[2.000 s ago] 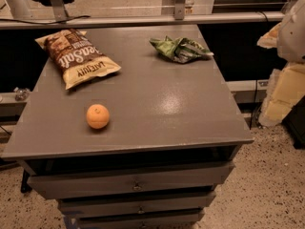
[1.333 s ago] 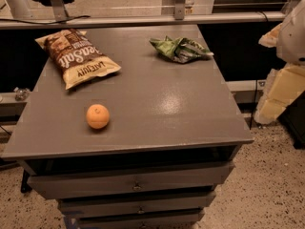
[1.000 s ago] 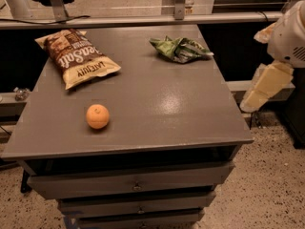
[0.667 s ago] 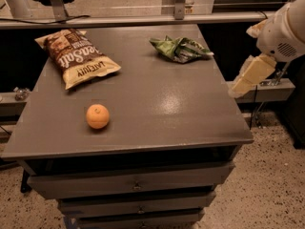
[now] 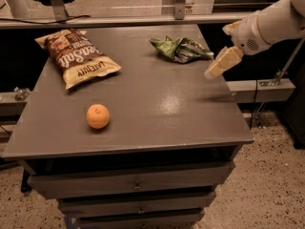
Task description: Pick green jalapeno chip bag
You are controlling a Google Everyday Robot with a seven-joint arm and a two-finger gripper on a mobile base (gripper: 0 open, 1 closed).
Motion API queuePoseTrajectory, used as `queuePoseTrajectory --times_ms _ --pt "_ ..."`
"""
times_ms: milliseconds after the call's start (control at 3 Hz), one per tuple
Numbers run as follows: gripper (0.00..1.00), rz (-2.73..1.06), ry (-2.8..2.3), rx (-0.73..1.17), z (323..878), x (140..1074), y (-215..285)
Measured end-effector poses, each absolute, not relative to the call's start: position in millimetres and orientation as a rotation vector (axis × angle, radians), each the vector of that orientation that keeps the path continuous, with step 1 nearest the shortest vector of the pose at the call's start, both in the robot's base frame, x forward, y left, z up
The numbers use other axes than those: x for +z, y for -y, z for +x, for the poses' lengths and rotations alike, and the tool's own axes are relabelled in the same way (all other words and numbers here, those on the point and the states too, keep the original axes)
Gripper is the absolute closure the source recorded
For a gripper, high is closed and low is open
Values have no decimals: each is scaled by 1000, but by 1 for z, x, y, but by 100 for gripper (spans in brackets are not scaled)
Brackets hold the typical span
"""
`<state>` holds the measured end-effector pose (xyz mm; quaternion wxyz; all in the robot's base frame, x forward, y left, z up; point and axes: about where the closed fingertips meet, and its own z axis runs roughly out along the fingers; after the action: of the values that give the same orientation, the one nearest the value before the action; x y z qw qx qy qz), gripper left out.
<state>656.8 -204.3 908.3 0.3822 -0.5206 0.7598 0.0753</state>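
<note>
Gripper (image 5: 215,69) – cream-coloured, on the end of the white arm (image 5: 271,25) coming in from the right – sits over the table's right edge, angled down and to the left. Both of its cream fingers are visible, spread wide: it's open. It holds nothing that shows.

Small crumpled shiny green foil chip bag (image 5: 178,49) lies at the back of the grey flat table top (image 5: 157,104), right of centre. It's near the gripper, up and to the left of its tip, not touching it.

Other items on the top:
- large flat brown-and-cream chip bag with big lettering (image 5: 78,56) at back left, lying at an angle, well apart from the green one
- round orange fruit (image 5: 98,116) front left, on its own, nearer the brown bag than the green one

Below the top – a stack of grey drawers (image 5: 133,185) with small knobs. Speckled floor (image 5: 267,185) on the right.
</note>
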Motion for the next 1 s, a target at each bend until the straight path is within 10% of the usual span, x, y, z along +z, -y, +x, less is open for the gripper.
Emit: queuePoseTrajectory --times_ms 1000 --pt "0 -1192 -1742 410 772 880 159"
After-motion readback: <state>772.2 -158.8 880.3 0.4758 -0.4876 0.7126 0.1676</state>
